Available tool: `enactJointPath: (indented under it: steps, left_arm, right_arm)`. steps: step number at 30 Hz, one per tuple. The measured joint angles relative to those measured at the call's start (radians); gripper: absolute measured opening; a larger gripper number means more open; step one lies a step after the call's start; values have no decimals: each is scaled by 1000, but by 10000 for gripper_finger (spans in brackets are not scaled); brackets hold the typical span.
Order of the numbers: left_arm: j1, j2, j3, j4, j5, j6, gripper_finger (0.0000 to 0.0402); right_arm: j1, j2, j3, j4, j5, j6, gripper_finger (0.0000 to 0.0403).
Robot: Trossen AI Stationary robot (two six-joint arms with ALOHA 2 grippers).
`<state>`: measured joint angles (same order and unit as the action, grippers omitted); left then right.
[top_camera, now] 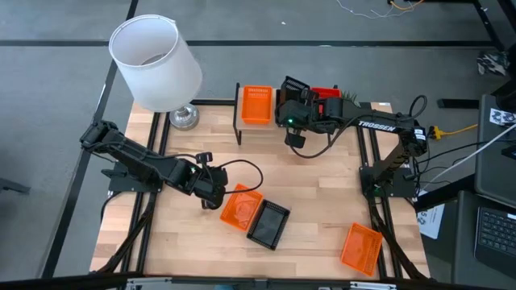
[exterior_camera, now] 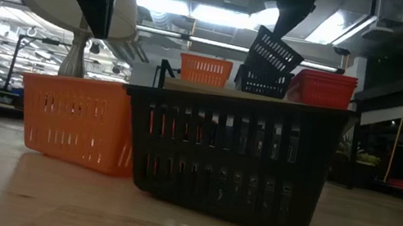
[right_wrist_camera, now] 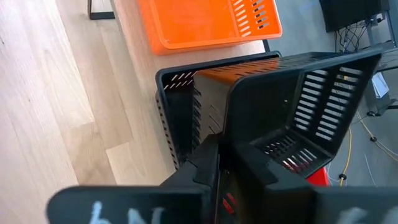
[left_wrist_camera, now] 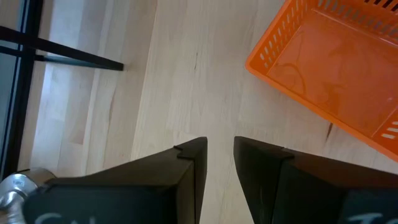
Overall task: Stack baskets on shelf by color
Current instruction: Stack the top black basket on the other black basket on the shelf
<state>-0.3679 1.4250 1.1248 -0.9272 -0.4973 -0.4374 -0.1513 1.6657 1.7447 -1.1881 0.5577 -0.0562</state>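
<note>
My right gripper [right_wrist_camera: 227,155] is over the shelf [exterior_camera: 189,86], shut on a black basket [right_wrist_camera: 298,99] that is tilted above a second black basket [right_wrist_camera: 180,112] standing on the plank. An orange basket [top_camera: 256,103] stands on the shelf to the left of them, and red baskets [top_camera: 326,95] to the right. My left gripper [left_wrist_camera: 219,162] hovers well above the table, slightly open, touching nothing, beside an orange basket [top_camera: 242,207]. A black basket [top_camera: 268,224] lies against that one. Another orange basket [top_camera: 360,246] lies near the table's right front. My right gripper pinches one wall [right_wrist_camera: 261,134] of the black basket between its two fingers, one finger on each side of the wall. The basket is lifted and tipped steeply, its open side showing in the wrist view, with its low end over the black basket below.
A lamp with a white shade [top_camera: 155,60] and metal base [top_camera: 184,117] stands at the table's far left, beside the shelf. Black frame rails run along both table sides. Bare wood lies between the shelf and the baskets on the table.
</note>
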Motion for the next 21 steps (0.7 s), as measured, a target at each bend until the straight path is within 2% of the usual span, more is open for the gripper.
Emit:
enactJointPath:
  steps: [12,19,21]
  left_arm:
    - [0,0,0,0,0,-1,73]
    - [0,0,0,0,0,-1,73]
    - [0,0,0,0,0,-1,73]
  right_arm:
    - [-11,0,0,9,55,-2,117]
    - [-8,0,0,34,39,3,122]
    - [-1,0,0,33,-19,22,122]
